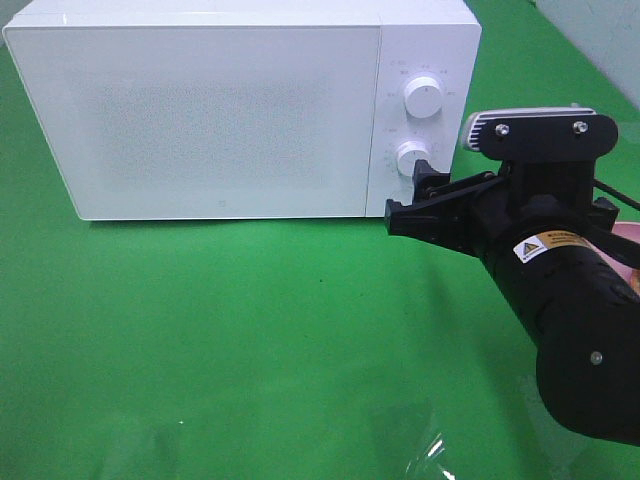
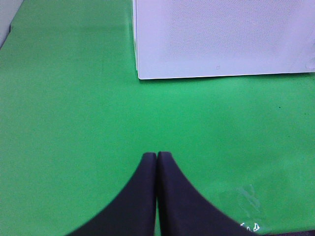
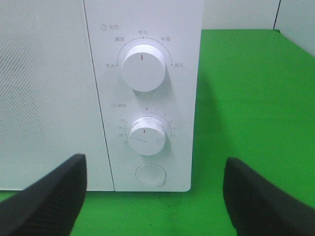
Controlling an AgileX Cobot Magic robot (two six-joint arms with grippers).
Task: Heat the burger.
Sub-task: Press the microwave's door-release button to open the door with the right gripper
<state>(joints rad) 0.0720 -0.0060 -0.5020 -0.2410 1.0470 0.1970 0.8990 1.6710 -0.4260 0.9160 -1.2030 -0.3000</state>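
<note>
- Well, the burger could not be seen in any view. The door of the microwave [image 1: 200, 110] was shut, so the burger may have been inside, but that was only a guess.
- A burger is likely light and soft. It would squash if pinched hard, and its layers could slide apart. The best hold would be a gentle one on the two sides of the bun.
- The thing to work at that moment looked like the lower knob [image 3: 146, 136], the one with numbers round it. It looked round, hard and smooth, so it could slip. It should be held by its two sides and turned.
- The right gripper [image 1: 405, 192] was held out towards the front of the microwave, just beside the lower knob. Its jaws were spread wide and held nothing. In the right wrist view the knob sat ahead, in line with the gap between them. Whether one jaw touched the knob could not be told.
- The upper knob [image 1: 423, 97] and the round button [image 3: 150, 175] had no jaw on them.
- The left gripper [image 2: 157, 156] hung over the green tabletop [image 2: 59, 98], well apart from the microwave. Its jaws were pressed together with nothing between them.
</note>
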